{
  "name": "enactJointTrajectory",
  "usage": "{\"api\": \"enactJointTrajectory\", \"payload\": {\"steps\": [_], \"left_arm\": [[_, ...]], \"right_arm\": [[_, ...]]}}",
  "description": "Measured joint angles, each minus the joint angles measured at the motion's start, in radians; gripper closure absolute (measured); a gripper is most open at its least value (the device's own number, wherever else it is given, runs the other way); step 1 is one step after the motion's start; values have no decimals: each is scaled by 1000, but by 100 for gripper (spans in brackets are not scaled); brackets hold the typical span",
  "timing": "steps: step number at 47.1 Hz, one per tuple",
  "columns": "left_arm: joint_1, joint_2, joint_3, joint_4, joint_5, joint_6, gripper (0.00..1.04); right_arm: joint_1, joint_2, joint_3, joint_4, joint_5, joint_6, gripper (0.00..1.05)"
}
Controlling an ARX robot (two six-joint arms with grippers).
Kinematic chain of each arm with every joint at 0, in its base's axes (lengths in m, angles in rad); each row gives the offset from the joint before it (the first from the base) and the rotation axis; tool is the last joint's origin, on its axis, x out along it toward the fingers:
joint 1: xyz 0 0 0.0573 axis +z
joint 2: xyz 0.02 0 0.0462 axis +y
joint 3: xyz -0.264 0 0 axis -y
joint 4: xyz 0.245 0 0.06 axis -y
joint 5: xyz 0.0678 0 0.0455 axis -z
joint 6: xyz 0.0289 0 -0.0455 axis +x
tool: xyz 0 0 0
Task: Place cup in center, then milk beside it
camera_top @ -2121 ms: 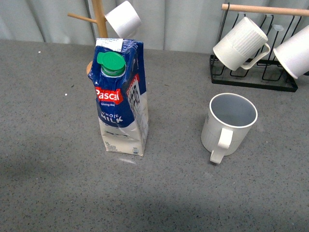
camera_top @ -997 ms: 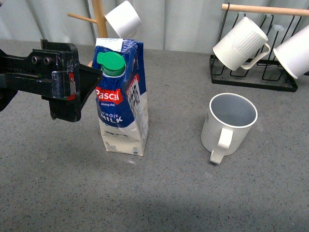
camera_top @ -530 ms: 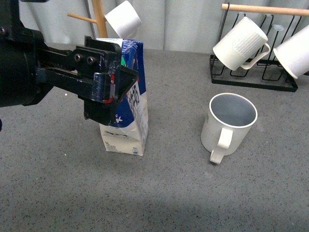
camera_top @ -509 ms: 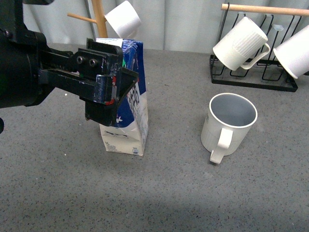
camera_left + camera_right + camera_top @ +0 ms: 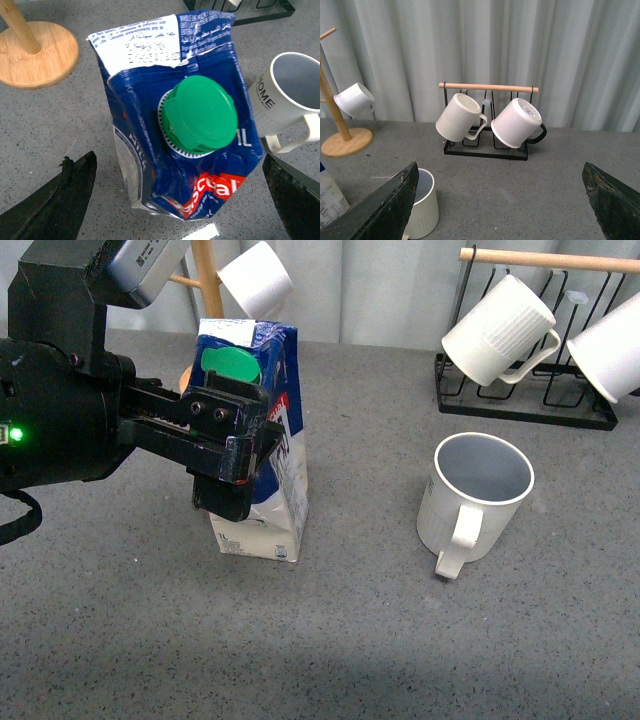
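The Pascal milk carton (image 5: pixel 290 480) stands upright on the grey table (image 5: pixel 120 640), its long axis vertical and its green screw cap (image 5: pixel 199 120) uppermost. The left gripper (image 5: pixel 250 450) reaches it from the robot's left, level with the carton's upper half. In the left wrist view the jaws stand wide, one finger on each side of the carton, with bare table showing in both gaps, so nothing is gripped yet.

The smooth white cup (image 5: pixel 475 495) stands upright to the carton's right, apart from it, its handle turned toward the robot. The right gripper (image 5: pixel 500 200) is also spread wide and holds nothing; it hangs back from the table's things, so the left arm is plainly the nearer. My guess: the cup is already placed, and the next move is closing squarely across the carton's flat sides — its dented walls may give
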Motion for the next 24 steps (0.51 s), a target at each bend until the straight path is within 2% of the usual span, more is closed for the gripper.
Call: {"api": "enactJointTrajectory", "payload": {"steps": [11, 24], "left_arm": [[15, 11, 2, 29, -14, -14, 7], [14, 10, 5, 34, -16, -34, 62]], "right_arm": [[0, 0, 0, 0, 0, 0, 9], [0, 0, 0, 0, 0, 0, 9]]}}
